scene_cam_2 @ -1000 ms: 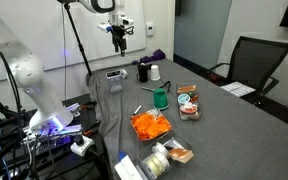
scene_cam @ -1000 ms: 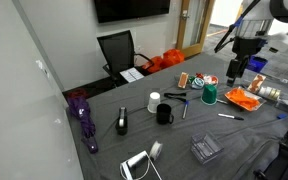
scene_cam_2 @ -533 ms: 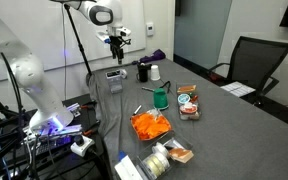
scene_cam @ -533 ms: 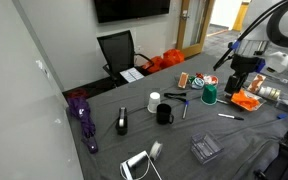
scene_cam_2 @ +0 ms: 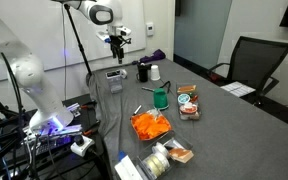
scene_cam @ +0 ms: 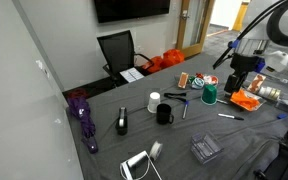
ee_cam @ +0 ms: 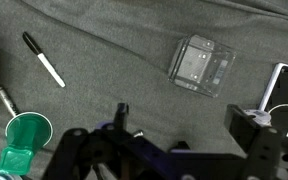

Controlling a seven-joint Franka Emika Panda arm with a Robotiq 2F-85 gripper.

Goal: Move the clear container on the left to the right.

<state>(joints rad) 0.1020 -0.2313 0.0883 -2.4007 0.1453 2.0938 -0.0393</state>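
I'm hovering my gripper (scene_cam_2: 115, 46) over the table (ee_cam: 114, 50), can't tell if it's parted | clear container (ee_cam: 201, 65) sitting flat near the white device (ee_cam: 284, 95), greyish see-through, ridged top | writing too small to read

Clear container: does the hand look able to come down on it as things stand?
Probably yes. The hand hangs in open air above the table, and the clear container sits alone on bare cloth, with the marker and the flat device both lying apart from it.

Small clear container (ee_cam: 202, 65) flat on tbl (ee_cam: 104, 40) (ridged top)
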